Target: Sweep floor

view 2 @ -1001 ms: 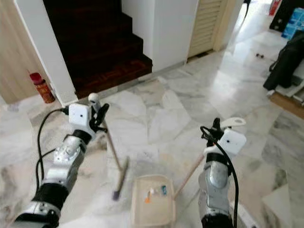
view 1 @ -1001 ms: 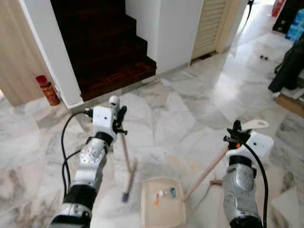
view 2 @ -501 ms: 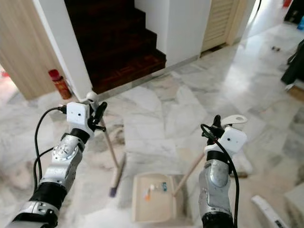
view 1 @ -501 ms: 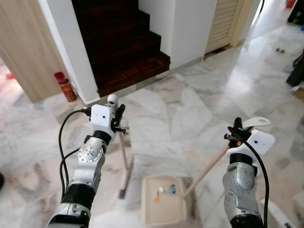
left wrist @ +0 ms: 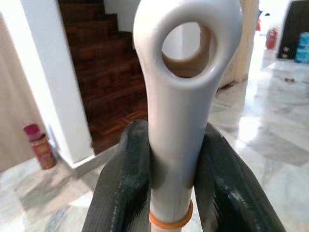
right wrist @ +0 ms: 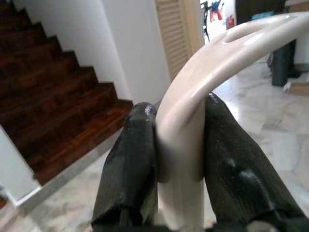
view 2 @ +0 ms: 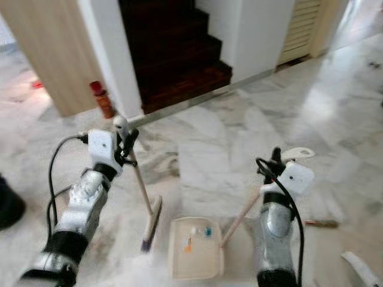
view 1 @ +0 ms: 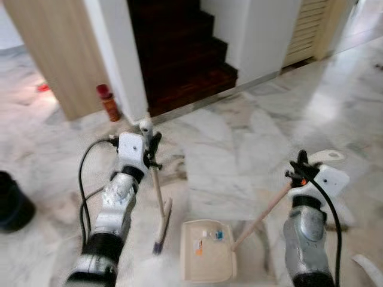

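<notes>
Since a second ago the camera has swung leftward, so the dark staircase (view 1: 179, 54) now sits nearer the middle, the red canister (view 1: 108, 103) has come further in, and a dark round object (view 1: 13, 203) shows at the left edge; both arms keep their holds as before. Left gripper (left wrist: 175, 179) has its two black fingers (left wrist: 123, 188) clamped on the white top of the broom (view 1: 157, 197), just below the handle's hanging loop and right above an orange ring on the shaft. Below those fingers the wooden shaft drops almost straight to the broom head, which hangs just above the marble floor (view 1: 239, 137) beside the dustpan (view 1: 206, 258). Right gripper (right wrist: 176, 154) pinches the curved cream grip of the dustpan's long handle, one finger pressed against each side. From that grip the handle slants down and toward the left arm to the cream pan, which is held up off the floor between the two arms with a few small coloured scraps (view 1: 209, 238) inside it. Beyond both grippers the staircase rises between white walls, the red canister stands beside its left wall, and a louvred door (view 1: 308, 30) lies further right.
</notes>
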`<state>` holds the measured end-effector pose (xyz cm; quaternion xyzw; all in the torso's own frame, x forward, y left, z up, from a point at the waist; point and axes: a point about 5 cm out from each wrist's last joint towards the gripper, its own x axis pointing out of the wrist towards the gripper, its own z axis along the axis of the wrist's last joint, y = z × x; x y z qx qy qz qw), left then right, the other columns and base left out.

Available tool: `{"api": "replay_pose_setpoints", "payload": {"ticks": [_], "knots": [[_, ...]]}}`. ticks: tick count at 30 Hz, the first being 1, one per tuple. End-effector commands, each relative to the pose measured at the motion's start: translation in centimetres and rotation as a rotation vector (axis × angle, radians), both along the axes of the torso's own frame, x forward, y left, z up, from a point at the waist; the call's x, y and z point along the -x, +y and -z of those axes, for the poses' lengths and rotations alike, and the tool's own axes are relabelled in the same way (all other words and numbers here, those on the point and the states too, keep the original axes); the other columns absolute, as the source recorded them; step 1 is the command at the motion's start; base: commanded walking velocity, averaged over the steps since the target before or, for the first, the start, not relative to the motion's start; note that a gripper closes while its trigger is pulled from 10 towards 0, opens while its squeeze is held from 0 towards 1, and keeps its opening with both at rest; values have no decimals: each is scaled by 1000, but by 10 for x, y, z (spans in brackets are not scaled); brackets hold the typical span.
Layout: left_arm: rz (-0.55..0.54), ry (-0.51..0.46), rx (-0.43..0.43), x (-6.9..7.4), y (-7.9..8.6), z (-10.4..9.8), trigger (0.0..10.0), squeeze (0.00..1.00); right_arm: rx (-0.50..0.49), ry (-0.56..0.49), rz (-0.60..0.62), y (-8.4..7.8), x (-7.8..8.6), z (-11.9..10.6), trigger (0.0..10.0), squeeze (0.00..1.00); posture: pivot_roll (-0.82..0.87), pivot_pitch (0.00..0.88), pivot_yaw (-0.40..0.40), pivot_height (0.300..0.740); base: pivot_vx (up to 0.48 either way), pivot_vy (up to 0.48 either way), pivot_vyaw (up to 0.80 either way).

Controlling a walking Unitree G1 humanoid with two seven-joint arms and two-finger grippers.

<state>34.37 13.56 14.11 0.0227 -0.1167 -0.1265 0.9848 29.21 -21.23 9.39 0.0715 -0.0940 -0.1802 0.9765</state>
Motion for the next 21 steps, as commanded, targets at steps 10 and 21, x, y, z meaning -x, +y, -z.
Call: {"api": "replay_pose_setpoints", "payload": {"ticks": [10, 21], "knots": [[1, -43, -2, -2, 1, -11, 10000, 0, -7, -77, -11, 4, -6, -17, 10000, 0, 89, 12, 0, 740, 0, 267, 184], [2, -43, -3, -3, 1, -12, 10000, 0, -2, -77, -13, 5, -6, -17, 10000, 0, 90, 16, 0, 740, 0, 267, 317]]}}
